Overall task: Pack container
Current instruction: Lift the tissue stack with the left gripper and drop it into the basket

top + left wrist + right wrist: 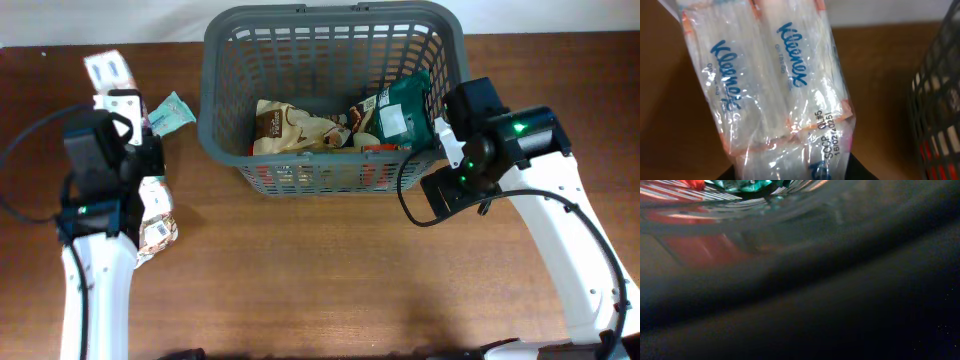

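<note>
Overhead and wrist views of the packing station. The container (320, 178), a dark grey lattice basket, stood at the far middle of the wooden worktop (330, 270). It held a brown-and-white packet (290, 128) toward its left and a green packet (405, 105) leaning at its right end, with something red low against the near wall. The left pincer (115, 95) was well to the left of the container and closed on a clear tissue pack (106, 70) printed in blue. In the left wrist view this pack (770, 85) filled most of the frame, with the two dark fingers (862, 170) at either side of its lower end and the container wall (940, 110) at the right edge. A teal packet (170, 112) lay on the worktop between the left pincer and the container. A printed packet (155, 215) lay nearer, beside the left arm. The right pincer (445, 135) sat at the container's right rim. Its wrist view was dark and blurred, pressed close to the lattice, so how far it was open could not be told.
</note>
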